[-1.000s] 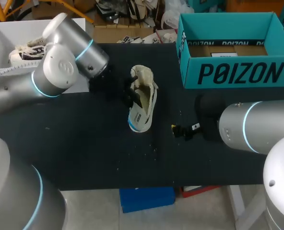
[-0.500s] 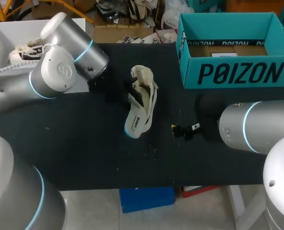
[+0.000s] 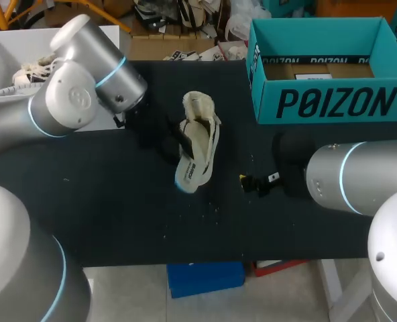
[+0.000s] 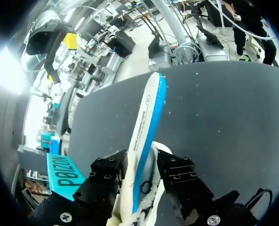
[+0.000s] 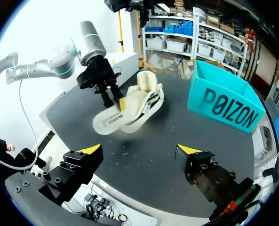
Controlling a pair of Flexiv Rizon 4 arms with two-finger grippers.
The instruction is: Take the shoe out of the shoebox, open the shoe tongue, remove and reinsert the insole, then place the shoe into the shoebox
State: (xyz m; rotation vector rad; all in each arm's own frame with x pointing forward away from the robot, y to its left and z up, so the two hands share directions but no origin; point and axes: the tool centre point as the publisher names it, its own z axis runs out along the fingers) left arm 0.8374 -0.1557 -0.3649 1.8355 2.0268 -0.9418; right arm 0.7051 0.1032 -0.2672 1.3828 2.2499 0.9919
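The cream shoe [image 3: 202,124] stands upright mid-table. Its white insole [image 3: 189,171] with a blue edge sticks out of the shoe toward the table's front. In the left wrist view the insole [image 4: 146,127] runs edge-on between the fingers of my left gripper [image 4: 142,162], which stand open with slack on both sides. From the right wrist view, my left gripper [image 5: 115,98] is at the insole [image 5: 112,121] beside the shoe [image 5: 144,101]. My right gripper [image 5: 139,150] stands open and empty, off to the shoe's right [image 3: 257,180]. The teal shoebox [image 3: 326,100] stands open at the back right.
A white bin [image 3: 11,43] with another shoe stands at the back left, behind my left arm. Small crumbs dot the black table [image 3: 118,215] in front of the shoe.
My left gripper has opened on the insole. The insole has swung out of the shoe toward the front left. The left arm has drawn back a little to the left. The right arm has kept still.
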